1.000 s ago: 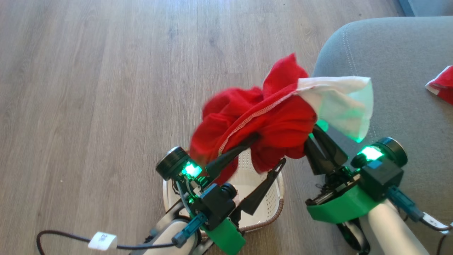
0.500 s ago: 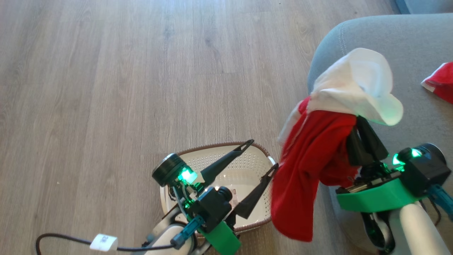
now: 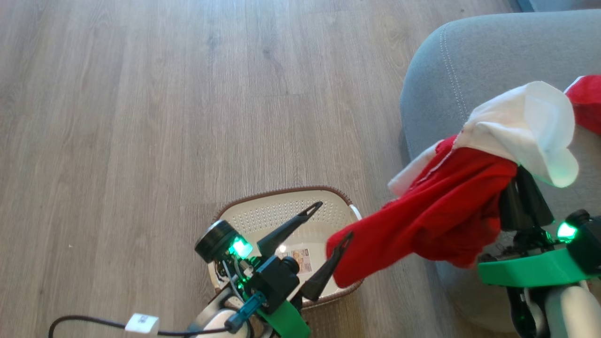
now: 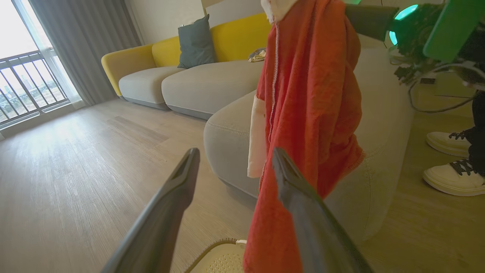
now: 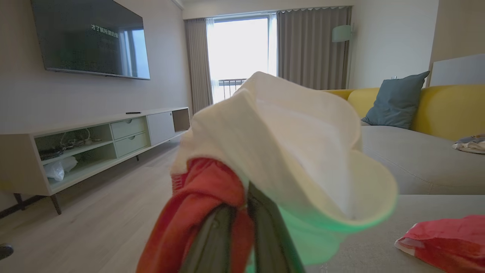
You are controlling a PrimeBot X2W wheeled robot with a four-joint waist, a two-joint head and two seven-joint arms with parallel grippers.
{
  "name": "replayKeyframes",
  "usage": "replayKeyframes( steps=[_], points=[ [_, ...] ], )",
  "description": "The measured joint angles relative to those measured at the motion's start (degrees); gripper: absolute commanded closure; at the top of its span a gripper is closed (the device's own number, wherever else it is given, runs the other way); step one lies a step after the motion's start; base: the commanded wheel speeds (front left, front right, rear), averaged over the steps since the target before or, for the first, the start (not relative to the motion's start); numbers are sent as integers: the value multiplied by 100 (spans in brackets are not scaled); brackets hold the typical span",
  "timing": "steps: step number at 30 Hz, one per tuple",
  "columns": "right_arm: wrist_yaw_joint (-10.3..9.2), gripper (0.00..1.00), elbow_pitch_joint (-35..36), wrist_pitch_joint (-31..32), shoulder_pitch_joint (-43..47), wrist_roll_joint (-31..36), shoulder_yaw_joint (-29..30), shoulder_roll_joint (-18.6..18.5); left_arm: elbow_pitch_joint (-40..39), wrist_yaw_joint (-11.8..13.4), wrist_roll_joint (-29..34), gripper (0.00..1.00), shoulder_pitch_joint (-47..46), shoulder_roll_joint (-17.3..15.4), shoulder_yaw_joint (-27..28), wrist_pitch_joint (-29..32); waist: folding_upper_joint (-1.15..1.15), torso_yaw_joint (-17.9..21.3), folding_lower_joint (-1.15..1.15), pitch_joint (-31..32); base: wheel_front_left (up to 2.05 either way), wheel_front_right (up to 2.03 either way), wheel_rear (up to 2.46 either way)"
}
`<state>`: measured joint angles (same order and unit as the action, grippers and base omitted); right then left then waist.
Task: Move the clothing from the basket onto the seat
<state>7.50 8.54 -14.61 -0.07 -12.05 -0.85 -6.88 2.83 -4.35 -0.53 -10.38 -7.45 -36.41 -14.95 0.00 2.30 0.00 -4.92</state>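
Change since half a second ago: my right end effector (image 3: 522,199) is carrying the clothing (image 3: 446,220) further across, so the load is now hanging over the edge of the seat (image 3: 469,61) rather than beside it, and the red tail is swinging out toward the basket (image 3: 281,191); the head view is also shifting a little, so part of that is the camera. Item, load: red fabric with a white piece (image 3: 521,126) draping over the top, lifted clear of the basket and not yet resting on the cushion. Item, basket: sitting on the wooden floor (image 3: 141,117), its perforated bottom and a label showing bare; it is looking emptied, though my left fingers and the red tail are covering part of it. Item, already delivered: one red garment (image 3: 587,101) lying on the seat beyond the load. Remaining, as I am judging it: lowering and letting go of this load. Right arm: reaching up and forward over the seat edge, fingers pressing together on the red fabric. Left end effector (image 3: 331,221): hovering above the basket, fingers spreading wide and holding nothing, one tip just beside the hanging red tail.
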Motion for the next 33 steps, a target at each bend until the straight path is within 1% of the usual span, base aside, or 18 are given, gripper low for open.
replayKeyframes(
  steps=[6, 9, 12, 17, 33],
  points=[
    [0, 100, -122, 0, 111, 74, 424, 185, 137, -2, 1, 0, 17, -4, -30, 1, 0, 31, 0, 26, 0, 0, 0],
    [0, 100, -202, -1, 192, 256, 694, 267, 187, -4, -1, 0, 25, -3, -34, 1, 0, 45, 0, 34, 0, 0, 0],
    [0, 100, -333, 0, 266, 300, 838, 352, 304, -20, -3, 0, 90, -3, -46, 1, 0, 68, 0, 44, 0, 0, 0],
    [0, 100, -505, 0, 305, 348, 900, 392, 544, -77, -7, 0, 266, -1, -113, 9, 0, 94, 0, 72, 0, 0, 0],
    [0, 100, -601, 0, 295, 338, 929, 422, 672, -135, -7, 0, 353, 41, -56, 9, 0, 144, 0, 128, 0, 0, 0]
  ],
)
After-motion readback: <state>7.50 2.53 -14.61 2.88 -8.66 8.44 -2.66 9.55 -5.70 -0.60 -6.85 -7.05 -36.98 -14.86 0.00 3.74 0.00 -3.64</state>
